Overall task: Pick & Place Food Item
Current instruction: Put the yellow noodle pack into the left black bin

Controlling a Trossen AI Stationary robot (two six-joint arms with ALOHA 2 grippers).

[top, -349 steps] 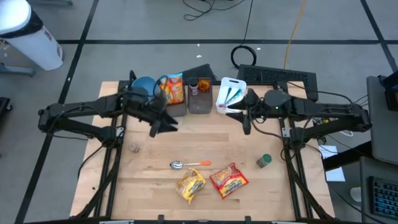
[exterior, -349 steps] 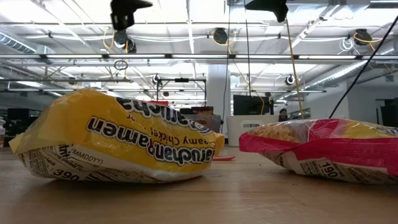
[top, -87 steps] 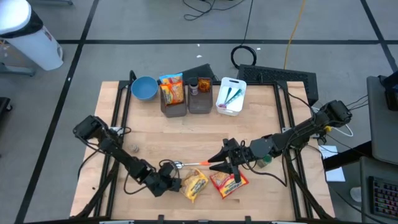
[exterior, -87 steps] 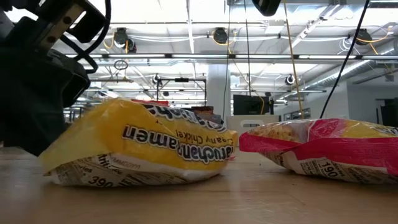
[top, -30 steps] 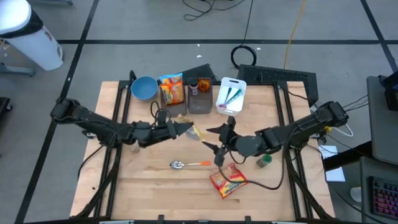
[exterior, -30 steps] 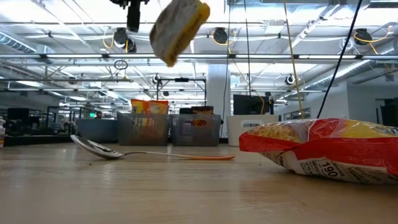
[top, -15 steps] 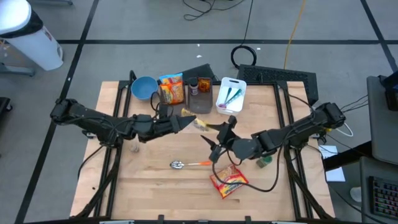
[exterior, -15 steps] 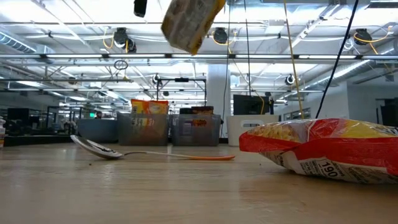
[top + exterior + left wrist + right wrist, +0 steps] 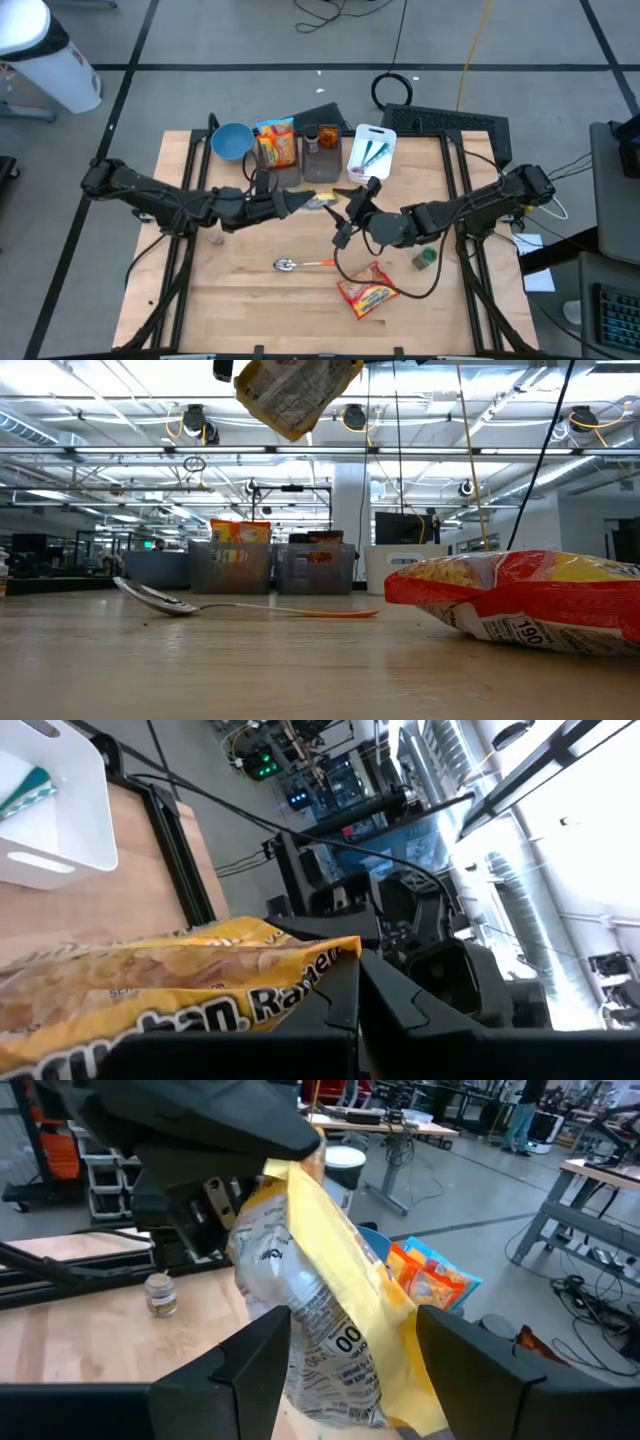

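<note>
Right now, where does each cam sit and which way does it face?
High: overhead, straight down; both arms, left tool holding yellow ramen pack.
Low: table height, level across; red ramen pack, spoon.
Left wrist: past its shut fingers toward right arm.
Right wrist: between its open fingers at the pack.
Shared: all four show the yellow pack.

Grey concrete floor with dark tape lines, cables trailing across it. Open industrial ceiling full of pipes and strip lights, desks and monitors further back in the room.
</note>
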